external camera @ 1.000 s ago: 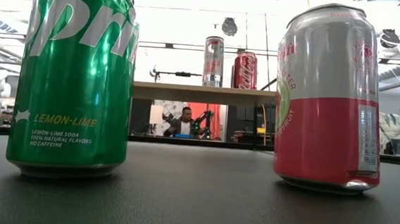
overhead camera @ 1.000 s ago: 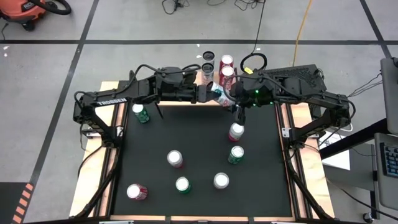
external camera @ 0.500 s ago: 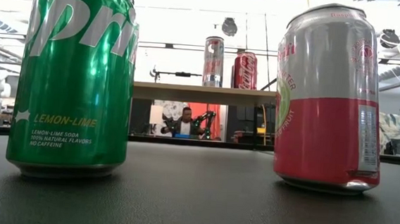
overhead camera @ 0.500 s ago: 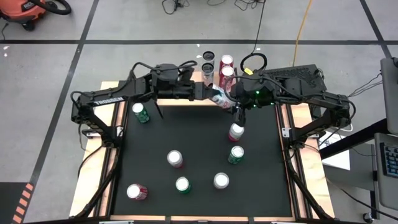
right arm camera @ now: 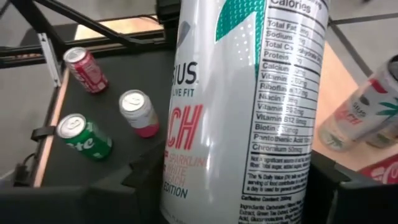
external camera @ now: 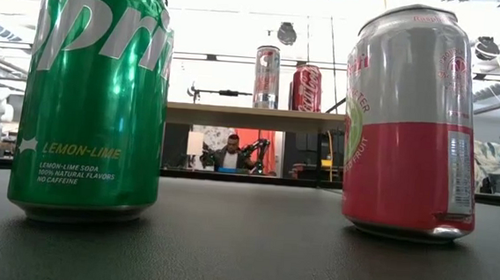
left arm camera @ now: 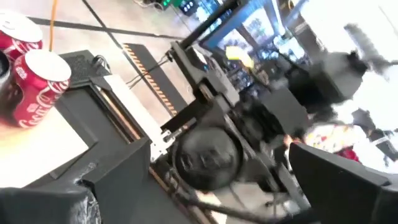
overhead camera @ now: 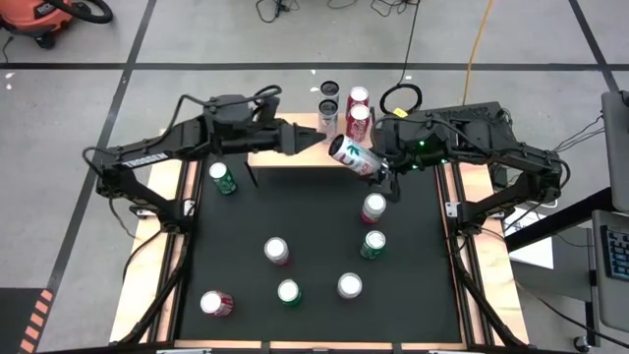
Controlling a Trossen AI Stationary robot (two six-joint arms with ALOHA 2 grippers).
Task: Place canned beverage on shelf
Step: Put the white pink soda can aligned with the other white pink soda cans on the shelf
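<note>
Fingers of the right gripper [overhead camera: 371, 167] clamp a tall white-and-teal drink can [overhead camera: 351, 156], tilted just before the light wooden shelf [overhead camera: 295, 123] at the table's far edge. The left gripper [overhead camera: 313, 137] spreads wide, left of it. Best level the can upright, then lower it onto bare plank beside the standing cans.

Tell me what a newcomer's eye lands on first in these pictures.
First, the tall white can tilted in the right hand at the table's far edge, just in front of the wooden shelf where four cans already stand. Next, the left hand, open and empty beside it. Then the green Sprite can and the pink-and-silver can looming in the low view.
</note>
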